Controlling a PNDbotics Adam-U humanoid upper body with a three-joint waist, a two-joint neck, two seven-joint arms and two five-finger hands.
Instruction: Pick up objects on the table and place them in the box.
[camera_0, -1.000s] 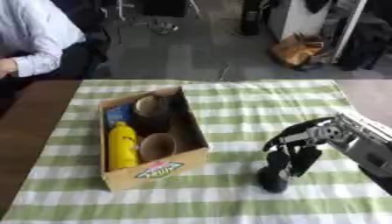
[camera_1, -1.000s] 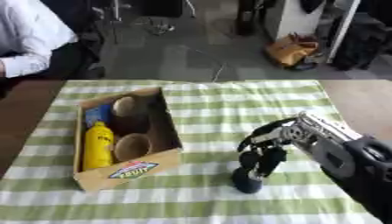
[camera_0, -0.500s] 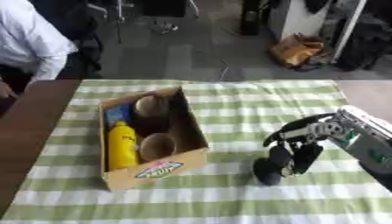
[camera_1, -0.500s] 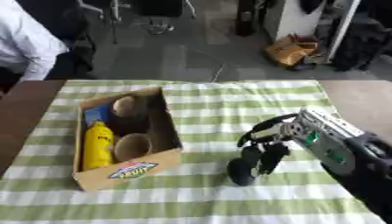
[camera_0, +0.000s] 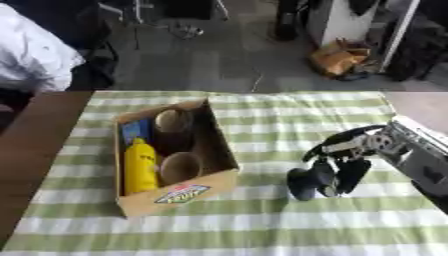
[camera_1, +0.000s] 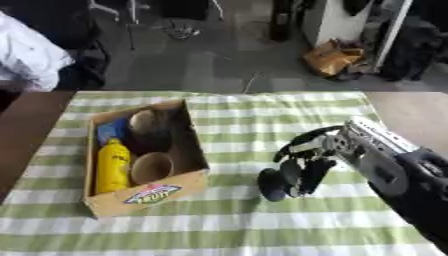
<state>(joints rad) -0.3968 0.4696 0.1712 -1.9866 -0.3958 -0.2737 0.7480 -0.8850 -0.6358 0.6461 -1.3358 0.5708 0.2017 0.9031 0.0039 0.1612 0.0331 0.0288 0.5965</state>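
Observation:
A dark rounded object (camera_0: 304, 183) is held just above the green-striped cloth, right of the cardboard box (camera_0: 227, 176). My right hand (camera_0: 343, 169) comes in from the right with its fingers curled down round the object. The box holds a yellow bottle (camera_0: 140, 165), a brown cup (camera_0: 181, 167), a tan round thing (camera_0: 172, 120) and something blue (camera_0: 134, 131) at its back left. My left hand shows in neither view.
The striped cloth (camera_0: 262, 225) covers the table; bare dark wood (camera_0: 35, 150) runs down the left side. A person in a white shirt (camera_0: 35, 60) sits at the far left corner. Bags and furniture stand on the floor beyond the table.
My right hand has carried the dark object a little to the left, toward the box, lifting it slightly. The camera has not shifted.

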